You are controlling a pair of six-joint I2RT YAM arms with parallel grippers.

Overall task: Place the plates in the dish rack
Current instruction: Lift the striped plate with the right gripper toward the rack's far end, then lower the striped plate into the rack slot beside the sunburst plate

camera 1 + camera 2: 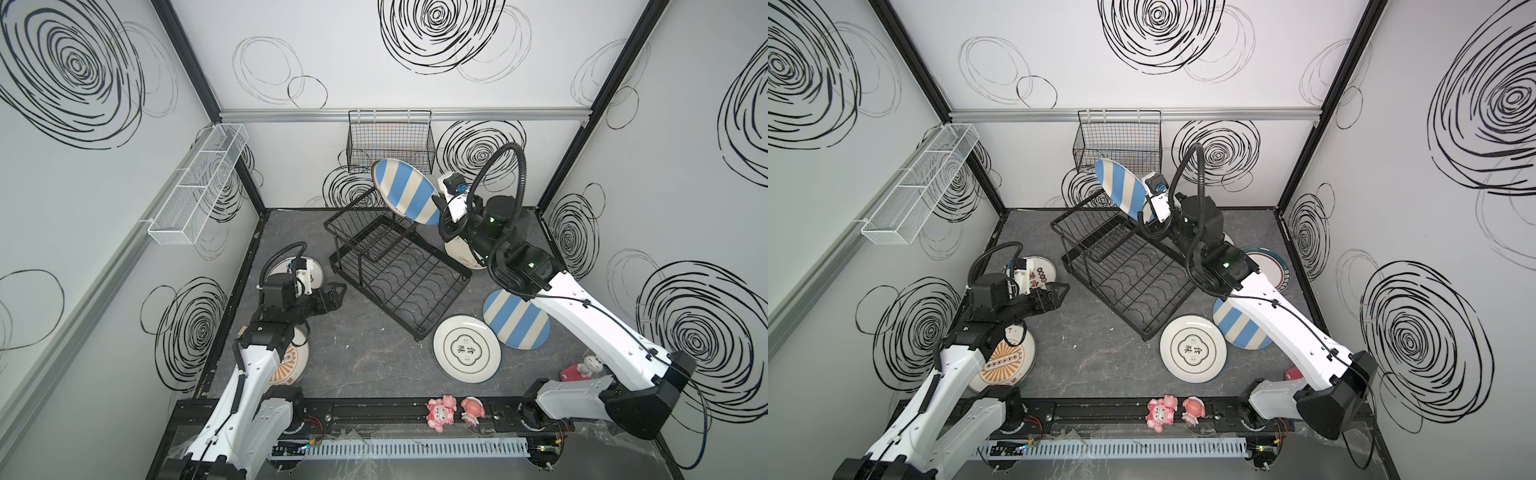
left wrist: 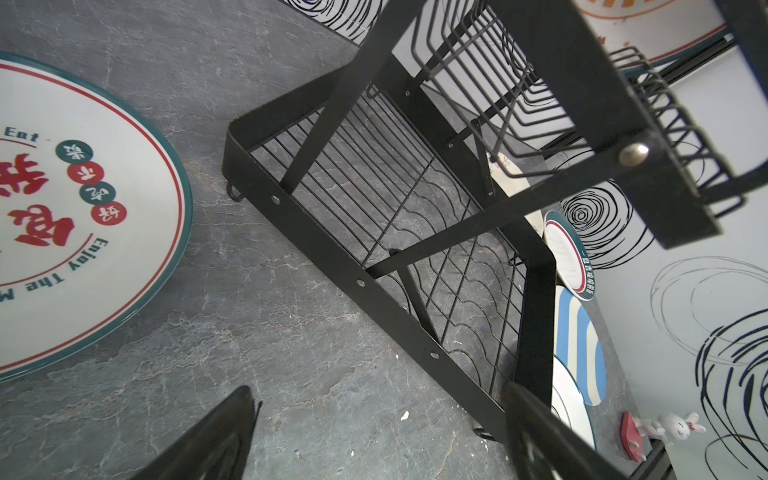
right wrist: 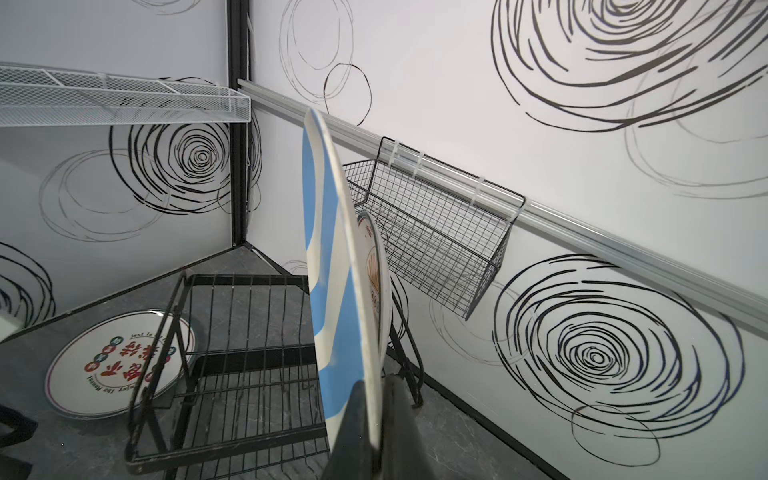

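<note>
Both top views: right gripper (image 3: 376, 384) clamped on the rim of a blue-and-cream striped plate (image 1: 405, 191). Plate is on edge, tilted, up over the far end of the dish rack (image 1: 405, 282) by its upper basket (image 1: 365, 237), not seated yet. Empty left gripper (image 1: 341, 296) has jaws wide, low beside the rack.

Progress looks early: lower tray slots hold nothing, upper basket just one plate. Right wrist view shows an orange-patterned plate (image 3: 376, 286) on edge just behind the held one; it stands in the upper basket.

Flat on the table, left to load:
- second striped plate (image 1: 517, 320)
- green-medallion plate (image 1: 467, 348)
- teal-rim plate (image 1: 1268, 266)
- red-lettered plate (image 2: 83, 208)
- orange sunburst plate (image 1: 1005, 361)

Wall grid basket (image 1: 390, 141) and white mesh basket (image 1: 199, 183): nothing seen inside.
</note>
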